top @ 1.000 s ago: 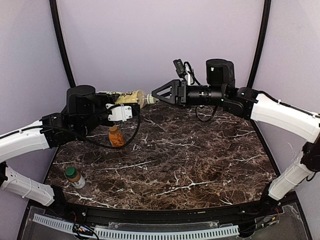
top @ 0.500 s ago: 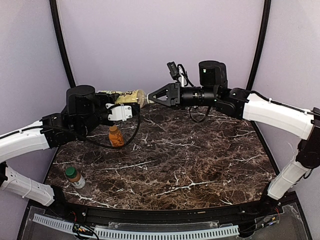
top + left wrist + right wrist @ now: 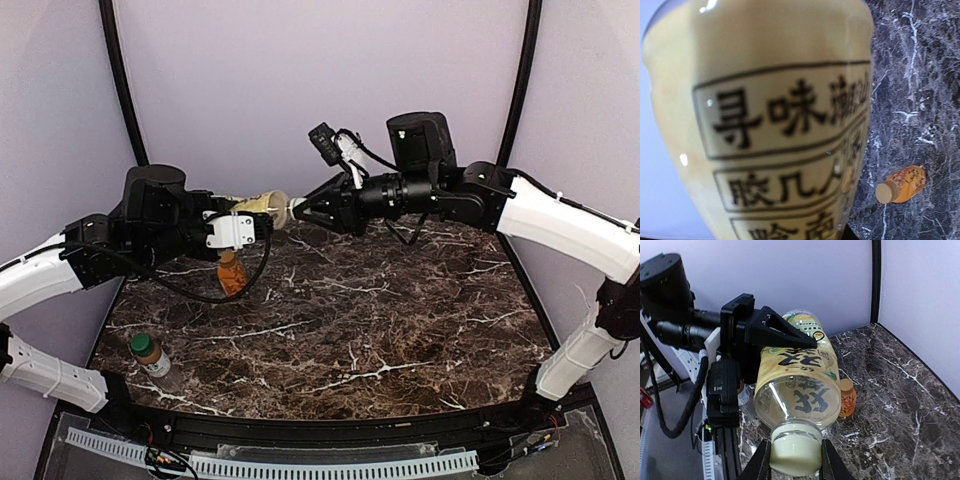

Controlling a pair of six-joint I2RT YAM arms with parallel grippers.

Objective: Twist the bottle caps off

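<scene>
The left hand point(image 3: 238, 210) clamps the yellow bottle point(image 3: 265, 203) level, its long axis pointing cap point(image 3: 794, 456)-first into the right hand point(image 3: 298, 210), which is closed on that cap.

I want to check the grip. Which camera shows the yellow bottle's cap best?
The right wrist view: the pale cap sits close and clear, the right claw shut on it. The top view shows it tiny, partly hidden. The left wrist view shows the bottle's label, not its cap.
</scene>
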